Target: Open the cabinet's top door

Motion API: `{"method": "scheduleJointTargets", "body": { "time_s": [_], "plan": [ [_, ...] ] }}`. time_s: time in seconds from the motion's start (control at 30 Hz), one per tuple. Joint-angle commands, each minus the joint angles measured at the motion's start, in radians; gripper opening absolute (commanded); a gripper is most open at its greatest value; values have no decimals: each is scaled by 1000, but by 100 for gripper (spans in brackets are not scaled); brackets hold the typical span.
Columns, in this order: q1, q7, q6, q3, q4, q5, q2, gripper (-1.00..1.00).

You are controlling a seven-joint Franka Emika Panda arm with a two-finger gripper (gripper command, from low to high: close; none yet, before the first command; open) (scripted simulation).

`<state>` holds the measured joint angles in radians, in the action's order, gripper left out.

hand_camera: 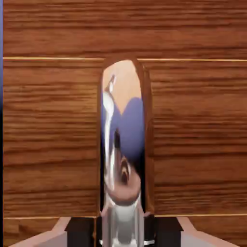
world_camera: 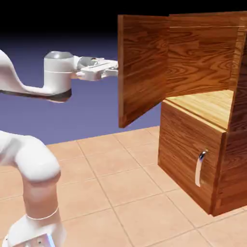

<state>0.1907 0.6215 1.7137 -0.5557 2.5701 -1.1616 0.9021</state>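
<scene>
Nearest in the exterior view, the white arm [world_camera: 29,173] rises from the lower left, bends back and stretches level to the right.

Right of it stands the cabinet [world_camera: 190,144], a tall wood-grain box on the tiled floor [world_camera: 116,193]. Its top door [world_camera: 140,67] stands swung wide open, hinged on the cabinet's left front edge. Its long axis is upright; the panel angles out from the box toward the left, with its free edge at the far left, by the claw. Behind it the upper compartment lies bare, with a pale wooden shelf [world_camera: 207,106] as its floor. Below, the lower door [world_camera: 188,149] is closed, its small silver handle [world_camera: 200,168] upright near its right edge.

At the arm's end, the claw [world_camera: 115,68] points level to the right and meets the top door's free edge. From the hand view, wood grain fills the picture, and the door's silver bar handle [hand_camera: 123,144] runs up from the bottom middle. Dark fingers [hand_camera: 83,231] press on either side of its lower end: the claw is clamped tight on the bar.
</scene>
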Motion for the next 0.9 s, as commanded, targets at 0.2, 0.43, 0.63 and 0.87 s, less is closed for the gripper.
{"method": "scheduleJointTargets", "body": {
  "time_s": [0.2,0.43,0.63,0.87],
  "plan": [
    [-129,-30,-284,-254,-200,149,-145,-100],
    [-331,-63,-521,-507,-416,226,-277,-100],
    [-542,-71,-658,-721,-575,267,-328,-100],
    [-796,-36,-747,-928,-738,326,-289,-100]
  ]
}}
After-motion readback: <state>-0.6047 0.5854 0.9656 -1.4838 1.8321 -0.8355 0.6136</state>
